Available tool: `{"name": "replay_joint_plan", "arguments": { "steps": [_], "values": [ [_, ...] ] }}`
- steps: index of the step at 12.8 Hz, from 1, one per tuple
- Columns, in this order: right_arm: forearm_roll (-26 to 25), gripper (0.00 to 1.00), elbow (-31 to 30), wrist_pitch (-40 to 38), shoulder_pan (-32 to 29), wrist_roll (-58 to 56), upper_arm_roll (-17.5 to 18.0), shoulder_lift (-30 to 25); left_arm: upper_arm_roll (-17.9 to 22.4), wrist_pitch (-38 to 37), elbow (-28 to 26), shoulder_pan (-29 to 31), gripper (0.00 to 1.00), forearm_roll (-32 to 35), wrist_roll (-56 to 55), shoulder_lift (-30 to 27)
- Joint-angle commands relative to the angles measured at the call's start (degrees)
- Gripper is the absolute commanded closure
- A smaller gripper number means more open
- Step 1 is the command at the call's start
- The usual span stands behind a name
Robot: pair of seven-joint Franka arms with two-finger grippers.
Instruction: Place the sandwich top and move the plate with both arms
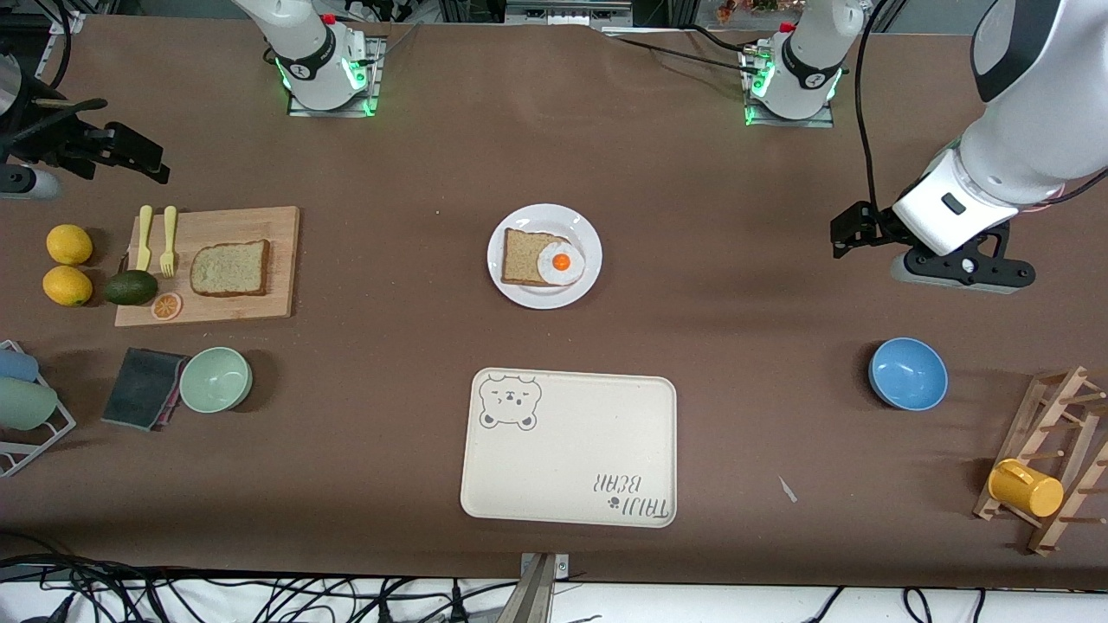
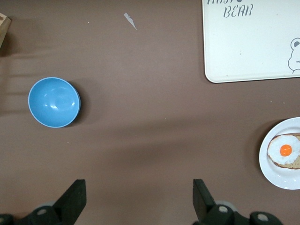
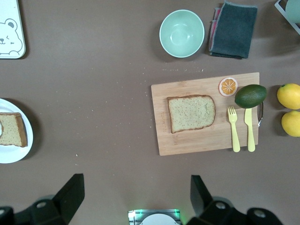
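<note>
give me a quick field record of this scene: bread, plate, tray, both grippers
sandwich top: flat on the wooden cutting board, toward the right arm's end of the table
plate: mid-table, holds a darker bread slice with a fried egg
bear-print tray: nearer the front camera than the plate
left gripper: open, over bare table by the blue bowl
right gripper: open, holding nothing

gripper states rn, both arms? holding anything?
Left gripper: open, empty, over bare table near the blue bowl.
Right gripper: open, empty, above the cutting board.
</note>
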Motion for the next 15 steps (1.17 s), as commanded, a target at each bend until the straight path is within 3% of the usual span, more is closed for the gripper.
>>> {"name": "replay_joint_plan", "arguments": {
  "steps": [1,15],
  "values": [
    [-0.26,0.0,-0.72,0.45,-0.02,-0.78,0.03,-0.76,-0.29,-1.2,1.1,0.09,0.0,1.74,0.26,0.04],
    [-0.26,0.0,-0.72,0.45,-0.02,-0.78,0.03,-0.76,-0.37,-1.29,1.19,0.17,0.0,2.27,0.09,-0.05]
  ]
}}
